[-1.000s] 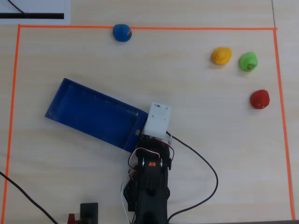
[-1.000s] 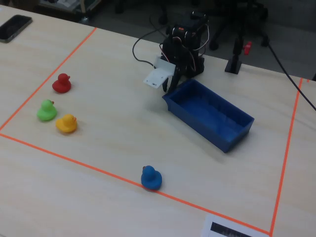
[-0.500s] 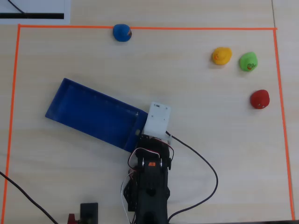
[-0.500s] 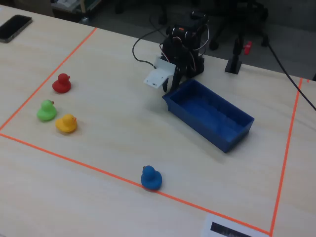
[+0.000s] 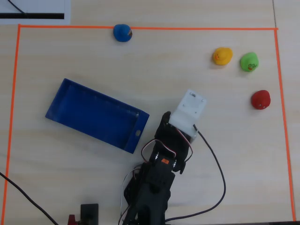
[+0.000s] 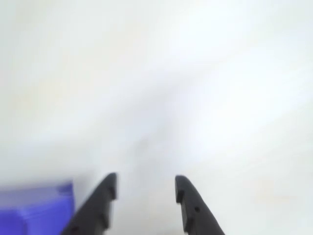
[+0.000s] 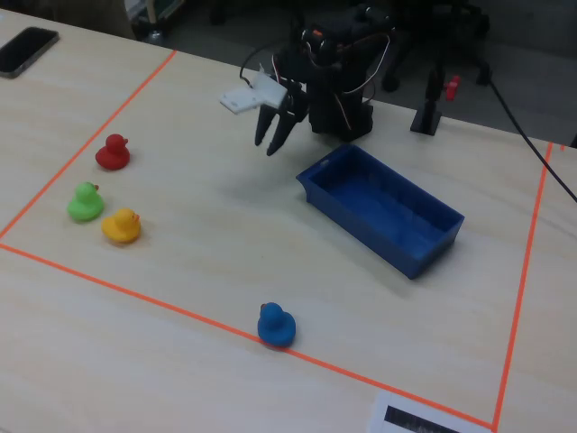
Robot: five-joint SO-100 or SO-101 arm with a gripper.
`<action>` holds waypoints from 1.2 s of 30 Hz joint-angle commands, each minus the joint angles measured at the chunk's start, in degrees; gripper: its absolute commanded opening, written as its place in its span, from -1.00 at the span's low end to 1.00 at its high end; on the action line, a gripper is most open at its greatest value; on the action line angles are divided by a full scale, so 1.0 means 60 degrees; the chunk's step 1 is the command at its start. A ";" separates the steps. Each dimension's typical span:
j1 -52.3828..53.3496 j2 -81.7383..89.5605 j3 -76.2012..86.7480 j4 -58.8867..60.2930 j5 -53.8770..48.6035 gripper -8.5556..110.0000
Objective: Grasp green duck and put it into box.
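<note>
Hovering above bare tabletop, your black two-finger gripper (image 7: 272, 144) is hanging in the air with its fingers slightly spread and nothing between them; the wrist view is showing the same gap between the two dark fingertips (image 6: 111, 185), though that picture is washed out and blurred. You are seeing the arm's white wrist block (image 5: 188, 110) pointing toward the right half of the taped area in the overhead view.

The small bright green rubber duck (image 5: 249, 62) is sitting near the top right corner of the orange tape rectangle (image 5: 140, 28) in the overhead view, well apart from the gripper. In the fixed view that same duck (image 7: 84, 202) is lying near the left edge of the table, upright, with its beak facing away from you.

A yellow rubber duck (image 5: 222, 56) is sitting just beside the green one, toward the middle of the table. A red rubber duck (image 5: 260, 100) is resting nearby, close to the right tape line in the overhead view. A blue rubber duck (image 5: 123, 33) is sitting touching the top tape line.

The large shallow blue plastic box (image 5: 96, 115) is lying at an angle in the left half of the taped area, holding nothing. A corner of it (image 6: 34, 208) is showing at the lower left of the wrist view.
</note>
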 commanded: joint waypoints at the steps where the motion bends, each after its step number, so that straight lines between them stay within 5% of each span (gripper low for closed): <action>1: 0.0894 -0.1743 -0.3193 -0.1055 -0.0161 -0.49; 19: 0.3838 -0.8672 -1.1426 -0.4497 -0.0337 -0.30; 36: 0.3882 -1.3726 -1.2217 -0.6606 -0.0938 -0.23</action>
